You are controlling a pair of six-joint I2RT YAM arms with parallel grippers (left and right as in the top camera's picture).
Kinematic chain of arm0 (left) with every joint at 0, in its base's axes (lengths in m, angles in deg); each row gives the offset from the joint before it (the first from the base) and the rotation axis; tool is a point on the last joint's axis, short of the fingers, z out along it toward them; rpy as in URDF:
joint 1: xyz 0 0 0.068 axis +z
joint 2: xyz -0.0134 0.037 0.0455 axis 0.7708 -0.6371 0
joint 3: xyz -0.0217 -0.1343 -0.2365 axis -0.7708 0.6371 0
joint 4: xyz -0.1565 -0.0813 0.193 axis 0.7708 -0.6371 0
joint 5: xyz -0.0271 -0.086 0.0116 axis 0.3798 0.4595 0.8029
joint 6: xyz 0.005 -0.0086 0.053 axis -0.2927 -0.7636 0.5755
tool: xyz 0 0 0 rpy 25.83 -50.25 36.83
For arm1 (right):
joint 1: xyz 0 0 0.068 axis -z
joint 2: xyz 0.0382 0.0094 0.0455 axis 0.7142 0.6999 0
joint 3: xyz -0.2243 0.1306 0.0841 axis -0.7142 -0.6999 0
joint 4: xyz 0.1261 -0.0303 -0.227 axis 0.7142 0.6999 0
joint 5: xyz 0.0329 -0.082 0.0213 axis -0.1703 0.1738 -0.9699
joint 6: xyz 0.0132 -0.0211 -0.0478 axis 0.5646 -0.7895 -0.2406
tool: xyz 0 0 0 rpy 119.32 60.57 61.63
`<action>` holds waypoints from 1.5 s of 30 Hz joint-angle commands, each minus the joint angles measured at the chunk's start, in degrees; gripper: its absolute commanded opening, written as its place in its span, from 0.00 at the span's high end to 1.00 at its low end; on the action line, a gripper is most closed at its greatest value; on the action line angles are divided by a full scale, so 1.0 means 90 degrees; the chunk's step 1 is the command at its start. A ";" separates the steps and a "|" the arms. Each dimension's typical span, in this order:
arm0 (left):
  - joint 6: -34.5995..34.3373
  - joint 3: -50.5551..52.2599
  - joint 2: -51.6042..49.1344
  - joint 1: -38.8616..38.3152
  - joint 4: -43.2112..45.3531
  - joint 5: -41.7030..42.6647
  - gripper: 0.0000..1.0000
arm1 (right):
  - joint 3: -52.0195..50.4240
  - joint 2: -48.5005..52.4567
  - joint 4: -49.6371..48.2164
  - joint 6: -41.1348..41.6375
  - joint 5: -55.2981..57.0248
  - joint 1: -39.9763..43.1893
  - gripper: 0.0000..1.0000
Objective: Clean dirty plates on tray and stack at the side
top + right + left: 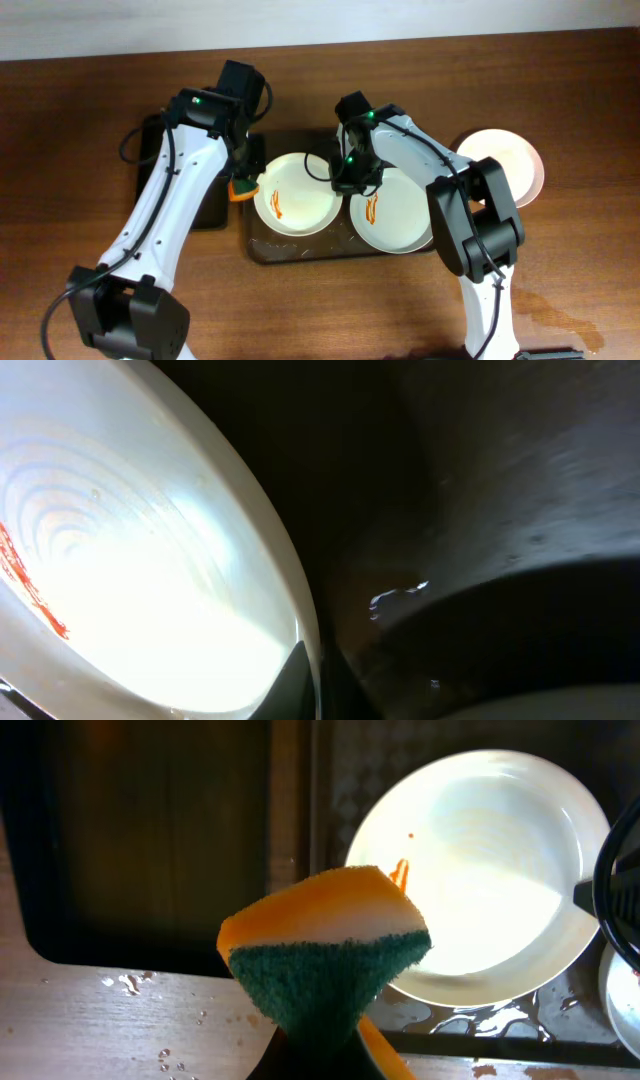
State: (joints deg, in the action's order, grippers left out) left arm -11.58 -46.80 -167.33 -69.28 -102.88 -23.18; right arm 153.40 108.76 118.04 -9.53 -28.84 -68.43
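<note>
We see the brown tray [300, 248] in the middle of the bench [100, 100], with two of the plates lying in it side by side. The left plate [300, 205] has an orange streak near its left side, and the right plate [400, 215] has one near its left side too. The third plate [505, 160] sits on the bench well to the right of the tray, with no streak that we can see.

The left arm [170, 200] reaches over the black tray [208, 208], which lies just left of the brown one. The left jaws are closed on a sponge [243, 188], green on top and orange below, which hangs beside the left plate's left rim. From the left wrist, the sponge [325, 955] covers part of that plate [480, 890], and water drops [125, 982] lie on the bench near the black tray [150, 840].

The right arm [440, 170] bends in over the brown tray, its jaws down where the two plates meet. From the right wrist we see the left plate [150, 560] close up, its streak at the far left, with a dark fingertip [298, 678] right at the rim. We cannot tell whether the right jaws are clamped on that rim.
</note>
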 commanded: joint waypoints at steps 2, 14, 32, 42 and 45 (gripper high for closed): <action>0.0376 0.0695 -0.0046 -0.0012 0.0619 0.1049 1.00 | -0.0629 0.0073 -0.0141 -0.0053 0.0131 -0.0197 0.96; 0.0384 0.2749 -0.0046 -0.0007 0.2953 0.2069 1.00 | -0.0843 0.0073 -0.0629 -0.0053 0.0206 -0.0316 0.96; 0.0148 0.4600 -0.0658 0.0019 0.4976 -0.0279 1.00 | -0.0843 0.0073 -0.0702 -0.0034 0.0182 -0.0129 0.96; 0.0148 0.2084 -0.0656 0.0019 0.2548 0.0406 1.00 | -0.0843 0.0073 -0.0743 -0.0034 0.0185 -0.0129 0.96; 0.0148 0.2470 -0.0685 0.0017 0.2951 0.1865 1.00 | -0.0843 0.0073 -0.0746 -0.0034 0.0182 -0.0129 0.96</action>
State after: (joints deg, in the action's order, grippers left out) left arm -10.51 -26.89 -172.80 -69.04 -78.25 -18.81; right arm 147.78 106.62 111.35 -9.93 -33.56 -70.00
